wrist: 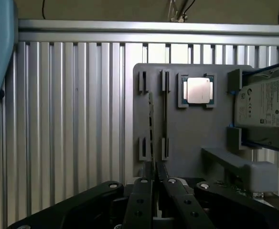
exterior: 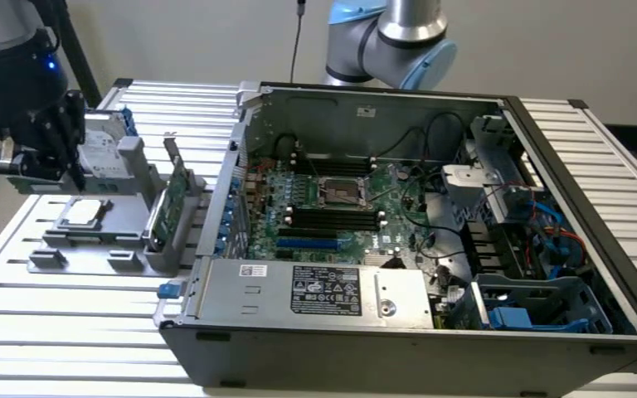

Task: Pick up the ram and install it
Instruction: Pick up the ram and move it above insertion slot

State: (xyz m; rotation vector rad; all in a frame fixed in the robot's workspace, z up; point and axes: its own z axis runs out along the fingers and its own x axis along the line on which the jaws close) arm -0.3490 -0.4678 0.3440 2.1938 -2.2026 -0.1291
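Observation:
My gripper (wrist: 155, 172) has its two black fingers (wrist: 142, 200) drawn together on the ram (wrist: 151, 124), a thin dark stick seen edge-on that runs out from the fingertips over the grey fixture (wrist: 189, 133). In the exterior view the gripper (exterior: 73, 170) hangs at the far left above the fixture (exterior: 114, 240), beside the hard drive. The open computer case (exterior: 241, 108) lies to the exterior view's right. Its motherboard's black memory slots (exterior: 335, 220) sit above and below the processor socket (exterior: 344, 191).
On the fixture stand a green circuit card (exterior: 175, 203) upright in its slots, a silver processor (exterior: 84, 212) (wrist: 199, 90) and a silver hard drive (exterior: 105, 153) (wrist: 266, 107) with blue rails. A second thin edge (wrist: 165, 114) sits in the neighbouring slot. A ribbed aluminium table (exterior: 64, 307) lies underneath.

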